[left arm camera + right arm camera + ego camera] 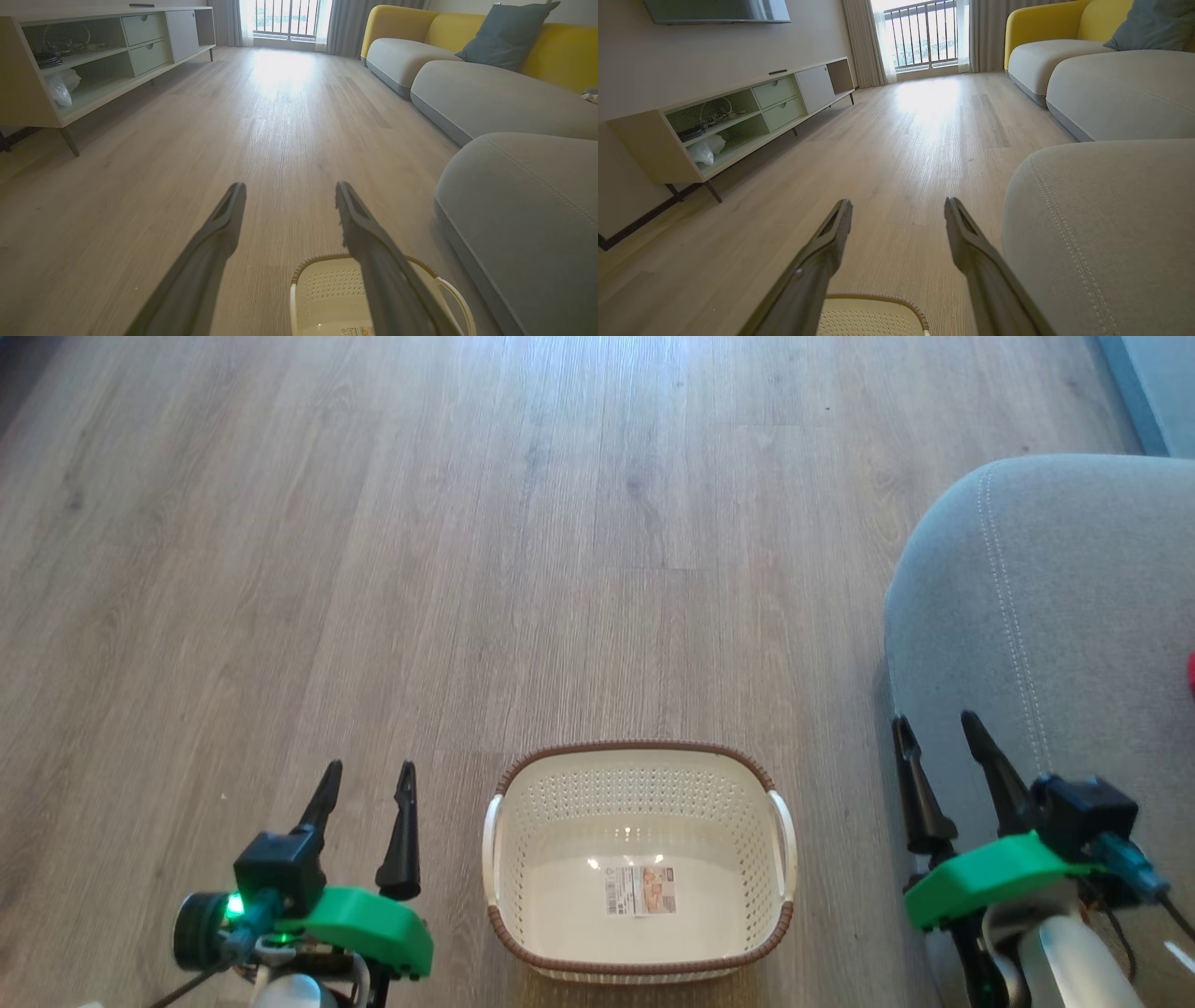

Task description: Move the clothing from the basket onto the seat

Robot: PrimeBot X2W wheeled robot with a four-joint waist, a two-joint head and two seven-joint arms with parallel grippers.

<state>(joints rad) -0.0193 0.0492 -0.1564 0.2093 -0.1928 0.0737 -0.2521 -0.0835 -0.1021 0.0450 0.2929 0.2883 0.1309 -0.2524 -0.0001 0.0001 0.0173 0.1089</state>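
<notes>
The cream basket (pixel 644 745) with its brown braided rim stands on the wood floor between my arms, holding nothing but a label on its bottom. The grey seat (pixel 1055 597) rises at the right, and a sliver of red clothing (pixel 1192 674) lies on it at the picture's edge. My left gripper (pixel 369 770) hangs open left of the basket, nothing between its fingers. My right gripper (pixel 934 721) is open at the seat's near corner. In the wrist views, the left gripper (pixel 290 185) points ahead over the open floor, and the right gripper (pixel 899 201) over the floor beside the seat (pixel 1101 224).
Wood floor (pixel 560 523) stretches ahead. A low TV cabinet (pixel 93 60) lines the left wall. Behind the seat runs a grey and yellow sofa (pixel 490 93) with a blue cushion (pixel 509 35). A barred window (pixel 924 32) is at the far end.
</notes>
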